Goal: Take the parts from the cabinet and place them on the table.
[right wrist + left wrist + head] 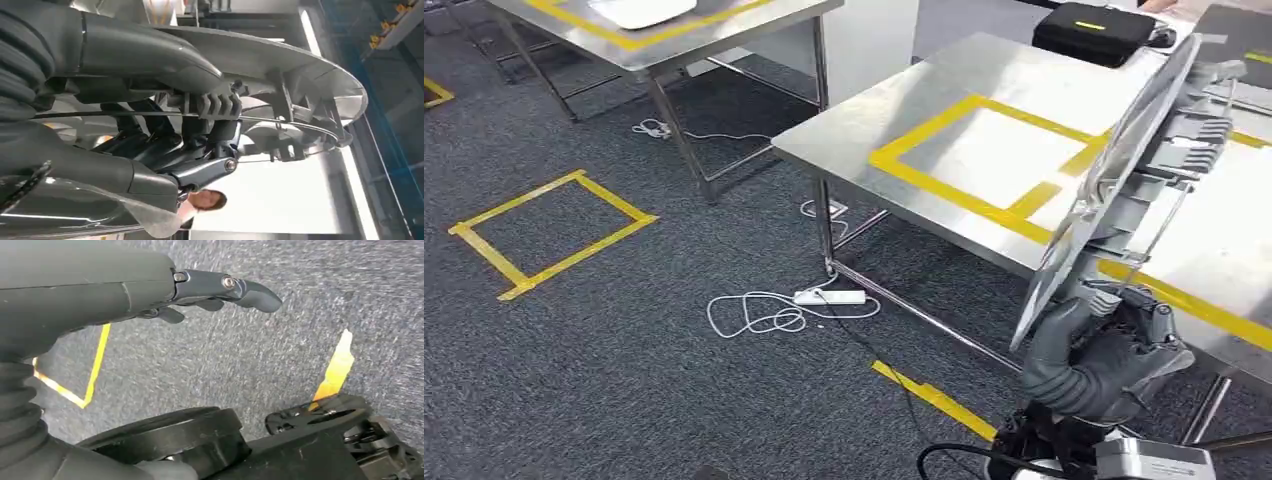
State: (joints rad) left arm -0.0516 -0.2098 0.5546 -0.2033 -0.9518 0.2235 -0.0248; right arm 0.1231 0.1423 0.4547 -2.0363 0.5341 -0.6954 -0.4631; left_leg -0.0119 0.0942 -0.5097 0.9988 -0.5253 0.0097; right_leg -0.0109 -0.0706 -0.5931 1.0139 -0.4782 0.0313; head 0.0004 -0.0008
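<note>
Part (1124,170), a long silver plate ribbed on its back: held in the right hand (1104,350), fingers (200,167) wrapped round its lower end, thumb pressed on the smooth face. Long axis runs up and away from the hand, tilted, upper end reaching over the steel table (904,110). Yellow-taped rectangle (984,160) on the tabletop sits just left of the raised part. Judgement: the part must tip down and leftward to lie flat inside that tape. Left hand (220,290) hangs over the carpet, fingers spread, holding nothing. Right arm is the one positioned for the set-down.
</note>
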